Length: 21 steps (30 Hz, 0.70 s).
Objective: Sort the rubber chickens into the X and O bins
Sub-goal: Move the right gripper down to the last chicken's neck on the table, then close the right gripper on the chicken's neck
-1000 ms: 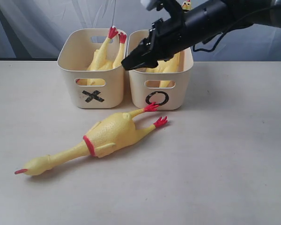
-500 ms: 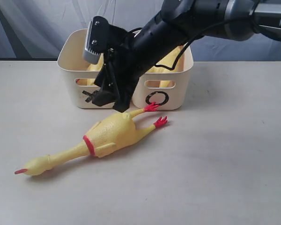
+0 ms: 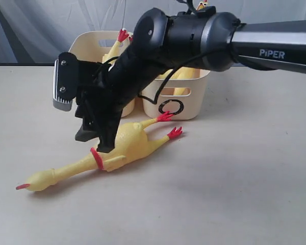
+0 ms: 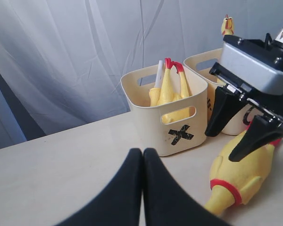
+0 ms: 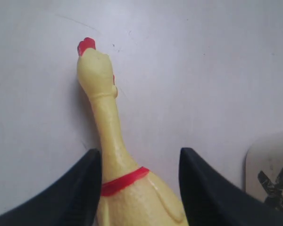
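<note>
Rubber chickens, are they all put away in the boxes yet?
Almost. Done: rubber chickens sit in the X bin and the O bin. In hand: the right gripper is open, its jaws still above the last chicken, on the table, not yet closed. The left gripper is shut on nothing. Left: lift that chicken into a bin.

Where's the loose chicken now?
Exterior view: loose chicken lies on the table left of centre, feet by the O bin, right hand still above it.
</note>
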Each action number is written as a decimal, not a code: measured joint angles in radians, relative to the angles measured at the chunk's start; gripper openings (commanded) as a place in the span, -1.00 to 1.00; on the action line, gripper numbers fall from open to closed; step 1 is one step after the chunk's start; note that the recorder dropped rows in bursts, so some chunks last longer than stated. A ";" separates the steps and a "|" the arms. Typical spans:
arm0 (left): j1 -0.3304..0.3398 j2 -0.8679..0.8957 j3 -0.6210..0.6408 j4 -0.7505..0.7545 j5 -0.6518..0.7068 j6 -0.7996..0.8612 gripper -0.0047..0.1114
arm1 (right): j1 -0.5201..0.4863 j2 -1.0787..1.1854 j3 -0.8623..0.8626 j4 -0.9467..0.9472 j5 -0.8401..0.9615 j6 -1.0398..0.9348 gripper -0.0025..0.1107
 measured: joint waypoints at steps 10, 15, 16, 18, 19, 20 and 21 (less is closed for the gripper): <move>0.000 0.000 0.000 0.000 0.000 0.000 -0.91 | 0.045 0.072 0.000 -0.024 -0.067 -0.003 -0.11; 0.000 0.000 0.000 0.000 0.000 0.000 -0.91 | 0.077 0.104 0.000 -0.033 -0.101 -0.042 -0.12; 0.000 0.000 0.000 0.000 0.000 0.000 -0.91 | 0.083 0.108 0.000 -0.033 -0.107 -0.047 -0.12; 0.000 0.000 0.000 0.000 0.000 0.000 -0.91 | 0.092 0.117 0.000 -0.033 -0.122 -0.053 -0.12; 0.000 0.000 0.000 0.000 0.000 0.000 -0.91 | 0.094 0.122 0.000 -0.035 -0.129 -0.056 -0.12; 0.000 0.000 0.000 0.000 0.000 0.000 -0.91 | 0.097 0.129 0.000 -0.040 -0.136 -0.059 -0.12; 0.000 0.000 0.000 0.000 0.000 0.000 -0.91 | 0.101 0.135 0.000 -0.042 -0.146 -0.064 -0.12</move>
